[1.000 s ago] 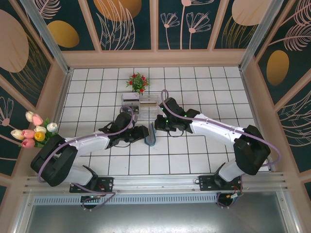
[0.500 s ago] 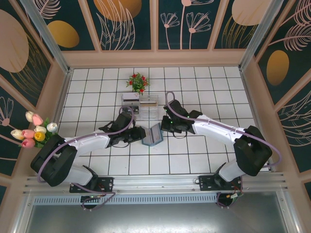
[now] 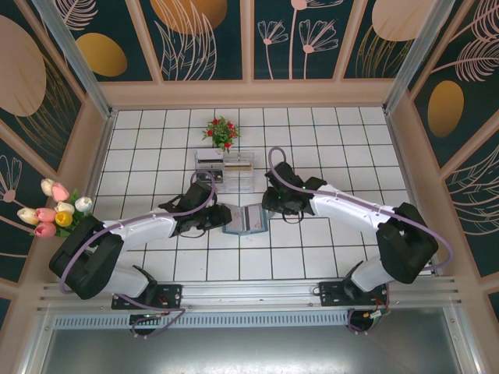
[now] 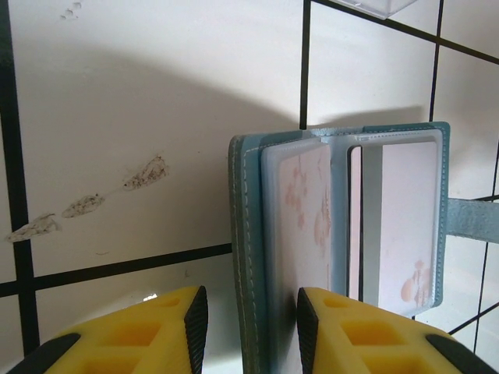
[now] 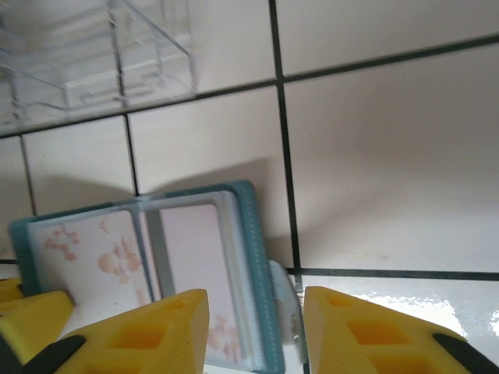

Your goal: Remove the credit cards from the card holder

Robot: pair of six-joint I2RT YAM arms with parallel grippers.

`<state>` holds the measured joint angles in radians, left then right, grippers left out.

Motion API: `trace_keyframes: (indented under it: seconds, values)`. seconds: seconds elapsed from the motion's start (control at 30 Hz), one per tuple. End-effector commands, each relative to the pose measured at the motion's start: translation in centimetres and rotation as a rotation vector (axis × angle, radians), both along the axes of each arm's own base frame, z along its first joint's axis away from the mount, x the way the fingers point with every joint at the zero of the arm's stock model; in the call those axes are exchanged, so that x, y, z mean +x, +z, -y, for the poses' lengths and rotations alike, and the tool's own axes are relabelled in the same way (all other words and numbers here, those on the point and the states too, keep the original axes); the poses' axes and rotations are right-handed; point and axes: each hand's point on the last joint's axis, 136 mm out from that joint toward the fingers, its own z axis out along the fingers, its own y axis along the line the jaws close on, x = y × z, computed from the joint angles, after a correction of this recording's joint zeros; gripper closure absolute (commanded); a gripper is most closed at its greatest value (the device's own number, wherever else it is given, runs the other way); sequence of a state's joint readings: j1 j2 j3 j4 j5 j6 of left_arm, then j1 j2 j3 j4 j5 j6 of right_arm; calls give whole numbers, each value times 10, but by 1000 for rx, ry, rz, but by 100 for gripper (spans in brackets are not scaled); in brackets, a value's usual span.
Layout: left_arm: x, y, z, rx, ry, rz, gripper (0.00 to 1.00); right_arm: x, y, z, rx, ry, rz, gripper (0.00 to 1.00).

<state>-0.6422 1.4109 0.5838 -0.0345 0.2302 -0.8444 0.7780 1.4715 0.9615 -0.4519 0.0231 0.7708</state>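
White tiling with dark grout lines is serving as the table (image 3: 327, 156), and floral panels are enclosing it on three sides. At mid-table the card holder (image 3: 245, 219) is lying open and flat between the two claws, with its inner sleeves facing up. Inside those clear sleeves the credit cards (image 4: 300, 202) are sitting, pale with a pink blossom print; at least two are showing.

Handling, as a judgement: the card holder is looking light and pliable, so it is likely to slide or fold when a card is pulled. One claw should be pinning a cover edge while the other is drawing. The credit cards are looking thin, stiff and smooth; grip the exposed edge at a sleeve mouth, across the flat faces.

The left claw (image 4: 251, 327) is standing with jaws apart, straddling the cover edge nearest it without clamping. The right claw (image 5: 256, 327) is likewise parted, straddling the opposite edge beside the closure strap (image 5: 284, 302) and gripping nothing
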Motion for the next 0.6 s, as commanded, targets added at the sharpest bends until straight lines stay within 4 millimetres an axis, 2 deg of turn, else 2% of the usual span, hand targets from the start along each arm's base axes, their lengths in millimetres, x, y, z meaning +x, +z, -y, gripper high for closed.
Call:
trace_keyframes:
  seconds: [0.0,0.1,0.2,0.43,0.57]
  values:
    - [2,3,-1,15,-10,12,62,7,34,-21,98,77,83,61]
    - [1,1,-4,28,-5,11,61,-6,31,-57,255,200,25,63]
    - [0,0,-7,39,-2,12,62,-12,15,-75,292,231,-36,69]
    - [-1,7,-10,47,-1,14,59,-15,-17,-103,300,292,-133,75]
    - [0,27,-13,19,32,53,57,-16,-24,-115,314,327,-166,77]
